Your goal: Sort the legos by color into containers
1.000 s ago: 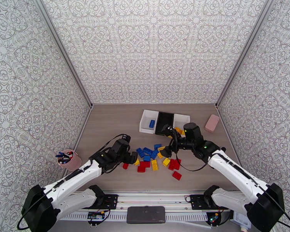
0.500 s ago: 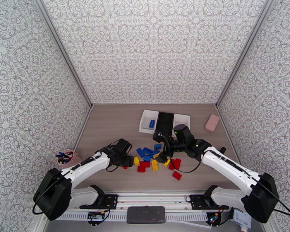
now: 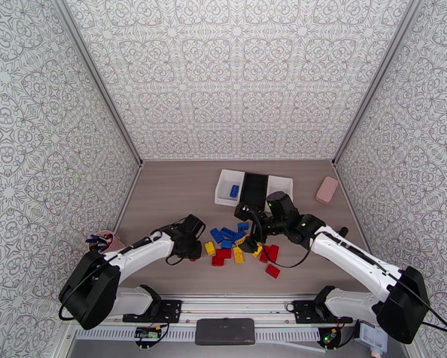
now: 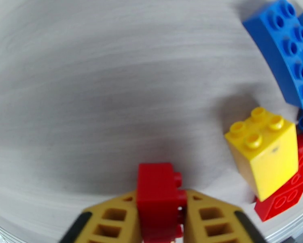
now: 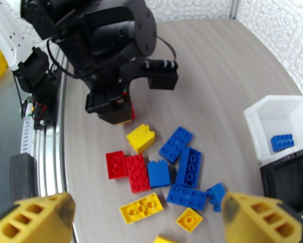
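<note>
Gripped a small red studded plastic brick [image 4: 157, 191] in the left fingers [image 4: 111, 219], near the grey worktop [image 4: 90, 98]. Spread the right fingers [image 5: 38, 219] wide over loose red, blue and yellow bricks [image 5: 191, 167]. Found one blue brick [image 3: 234, 190] in the left white rectangular bin [image 3: 222, 197], joined to a black bin [image 3: 254, 187] and another white bin [image 3: 283, 184].

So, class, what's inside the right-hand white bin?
The right-hand white bin shows bare white floor at its far end; the right arm covers its near end, so anything there is hidden.
</note>
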{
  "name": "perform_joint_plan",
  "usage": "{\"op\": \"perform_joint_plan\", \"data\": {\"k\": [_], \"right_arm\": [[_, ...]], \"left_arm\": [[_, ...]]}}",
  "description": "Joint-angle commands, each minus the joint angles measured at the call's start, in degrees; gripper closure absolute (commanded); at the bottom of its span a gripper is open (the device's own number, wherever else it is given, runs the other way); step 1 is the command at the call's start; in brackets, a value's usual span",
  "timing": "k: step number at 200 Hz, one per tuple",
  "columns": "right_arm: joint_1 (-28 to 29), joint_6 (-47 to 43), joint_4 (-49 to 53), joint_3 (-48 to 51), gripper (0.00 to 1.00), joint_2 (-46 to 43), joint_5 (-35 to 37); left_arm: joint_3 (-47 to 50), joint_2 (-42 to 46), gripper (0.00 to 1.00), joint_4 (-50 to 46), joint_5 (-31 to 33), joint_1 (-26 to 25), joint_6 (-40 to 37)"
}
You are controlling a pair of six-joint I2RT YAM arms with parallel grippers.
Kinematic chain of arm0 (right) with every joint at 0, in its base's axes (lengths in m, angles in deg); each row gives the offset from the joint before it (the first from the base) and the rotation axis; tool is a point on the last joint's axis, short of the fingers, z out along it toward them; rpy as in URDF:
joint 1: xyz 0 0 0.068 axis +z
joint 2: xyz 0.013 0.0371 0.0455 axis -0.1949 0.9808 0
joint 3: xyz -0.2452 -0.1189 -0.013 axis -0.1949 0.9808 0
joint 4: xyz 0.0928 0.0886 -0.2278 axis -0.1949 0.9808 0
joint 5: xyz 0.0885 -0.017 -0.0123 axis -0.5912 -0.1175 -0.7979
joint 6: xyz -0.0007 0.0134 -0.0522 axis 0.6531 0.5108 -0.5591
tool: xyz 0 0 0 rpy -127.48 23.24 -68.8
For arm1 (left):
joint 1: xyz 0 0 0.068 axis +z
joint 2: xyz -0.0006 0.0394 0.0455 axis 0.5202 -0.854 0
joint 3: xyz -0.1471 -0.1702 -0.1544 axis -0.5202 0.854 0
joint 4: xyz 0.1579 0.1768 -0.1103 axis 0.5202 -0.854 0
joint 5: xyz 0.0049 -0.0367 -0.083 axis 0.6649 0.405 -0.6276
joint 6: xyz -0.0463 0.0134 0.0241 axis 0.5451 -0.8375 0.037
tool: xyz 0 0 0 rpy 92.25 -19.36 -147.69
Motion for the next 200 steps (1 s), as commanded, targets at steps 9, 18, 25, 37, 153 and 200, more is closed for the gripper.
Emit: {"op": "perform_joint_plan", "data": {"k": [9,18,25,37,153,200], "right_arm": [[0.6,-0.7,1.1,-2.0,0.01,0.7,-1.1],[0.6,-0.6,0.7,-1.9,0.00,0.5,-0.7],[0.6,-0.4,0.3,-1.7,0.00,0.3,-0.1],[0.6,0.0,-0.5,-1.5,0.00,0.1,0.8],[-4.0,10.7,-10.5,5.4,0.00,-8.7,14.3],[-7.5,14.5,-11.0,7.7,0.00,-12.0,18.6]], "left_arm": [[-1.8,2.8,0.80,0.5,0.4,0.2,0.7],[-2.1,4.1,0.79,0.7,1.2,0.2,0.7],[-2.4,5.2,0.79,1.0,1.7,0.2,0.7],[-2.9,7.1,0.79,2.2,2.4,0.1,0.2],[-13.5,-2.0,0.81,40.7,4.8,-5.4,-8.4],[-25.6,-16.4,0.81,46.5,3.0,-6.6,-15.4]]}}
